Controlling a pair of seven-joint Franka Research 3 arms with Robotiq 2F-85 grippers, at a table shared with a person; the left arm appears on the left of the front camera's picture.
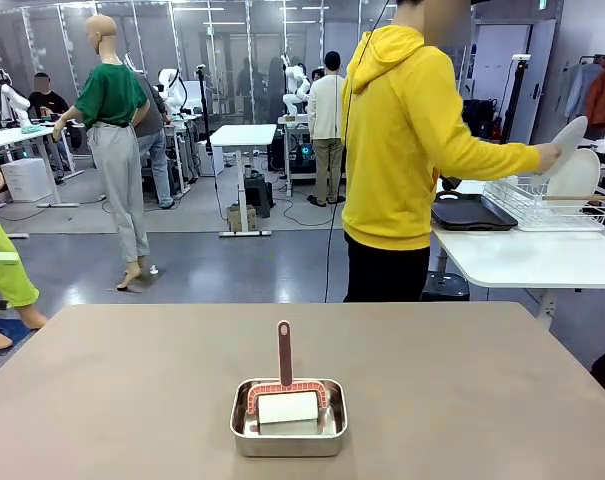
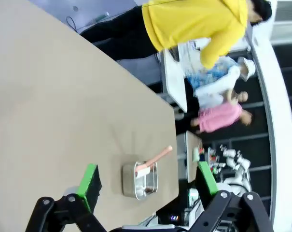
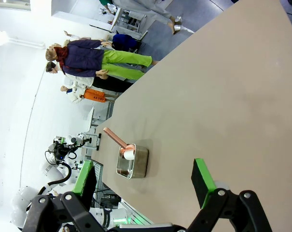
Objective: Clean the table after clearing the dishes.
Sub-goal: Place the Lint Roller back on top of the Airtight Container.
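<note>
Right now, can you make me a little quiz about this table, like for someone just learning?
1. True or false: the roller lies inside the steel pan.
2. What is the person in the yellow hoodie holding: A a fork, B a white plate, C a tray?
3. Are the left gripper and right gripper open or shut?

Key: 1 true. 2 B. 3 both open, holding nothing.

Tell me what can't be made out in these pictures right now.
- Roller head: too small in both wrist views.
- Plates in the rack on the white side table: small and far off, front view; count unclear.
- Person's hand: its grip on the plate is too small to read.
- Left gripper and right gripper: open, bodies cut by the bottom edge.
</note>
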